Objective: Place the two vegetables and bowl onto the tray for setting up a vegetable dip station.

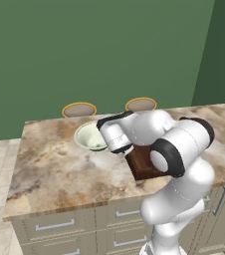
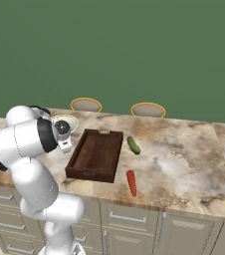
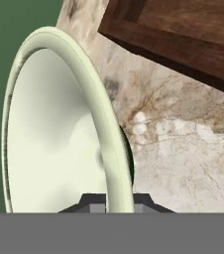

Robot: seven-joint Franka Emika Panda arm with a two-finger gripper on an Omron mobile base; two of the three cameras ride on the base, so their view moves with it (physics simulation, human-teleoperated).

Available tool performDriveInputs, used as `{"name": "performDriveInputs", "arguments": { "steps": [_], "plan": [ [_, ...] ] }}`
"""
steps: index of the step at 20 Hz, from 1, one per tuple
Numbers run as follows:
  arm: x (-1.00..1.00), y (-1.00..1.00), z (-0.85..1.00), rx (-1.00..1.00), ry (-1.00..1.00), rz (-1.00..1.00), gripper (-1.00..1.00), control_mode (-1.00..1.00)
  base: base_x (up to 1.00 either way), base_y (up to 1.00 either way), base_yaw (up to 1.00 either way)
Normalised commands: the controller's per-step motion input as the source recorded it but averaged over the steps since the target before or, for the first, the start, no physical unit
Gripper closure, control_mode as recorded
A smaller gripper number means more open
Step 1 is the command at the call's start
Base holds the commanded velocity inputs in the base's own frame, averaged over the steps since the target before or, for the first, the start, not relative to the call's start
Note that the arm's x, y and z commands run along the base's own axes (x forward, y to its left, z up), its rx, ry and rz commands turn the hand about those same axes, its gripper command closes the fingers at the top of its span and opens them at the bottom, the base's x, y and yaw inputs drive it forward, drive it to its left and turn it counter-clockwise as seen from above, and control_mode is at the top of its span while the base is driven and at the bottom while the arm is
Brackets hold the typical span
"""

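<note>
Hand view looks along the fingers (image 3: 119,202), which are closed narrow on the rim of the bowl (image 3: 54,129). One dark tip (image 3: 91,202) sits on the inner side of the rim and the other on the outer side, so the pale wall is pinched between them. In this view the bowl is pale cream-green with a wide rim, and it stands on the marble desk (image 3: 183,158). A corner of the dark wooden tray (image 3: 183,34) is near the bowl, but the two do not touch.

From the left base view, the bowl (image 1: 88,137) sits on the desk (image 1: 55,169), on the side toward the far edge, and the white hand covers its right part. The tray (image 1: 143,164) is just beside it, mostly hidden behind the arm.

In the right base view the tray (image 2: 97,154) is seen whole: rectangular, with raised edges, and nothing lies inside it. The bowl (image 2: 69,122) is to the left of the tray, partly behind the arm. The cucumber (image 2: 133,145) lies on the desk (image 2: 184,159) just beside the right edge of the tray, near its far corner. The carrot (image 2: 131,183) lies near the front right corner of the tray, close to the front edge of the desk. Both vegetables are apart from the tray and from each other.

Two round stools (image 2: 86,105) with yellow rims stand behind the desk, before the green wall (image 2: 114,50).
</note>
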Motion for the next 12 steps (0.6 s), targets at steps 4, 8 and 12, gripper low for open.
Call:
{"name": "performDriveInputs", "arguments": {
  "steps": [4,8,12],
  "plan": [
    [0.0,-0.3,0.4,0.0,0.0,0.0,1.0,-1.0,0.0,0.0,0.0],
    [0.0,-0.3,0.36,0.0,0.0,0.0,1.0,-1.0,0.0,0.0,0.0],
    [0.0,-0.33,0.44,0.01,0.0,0.0,1.0,-1.0,0.0,0.0,0.0]
  ]
}}
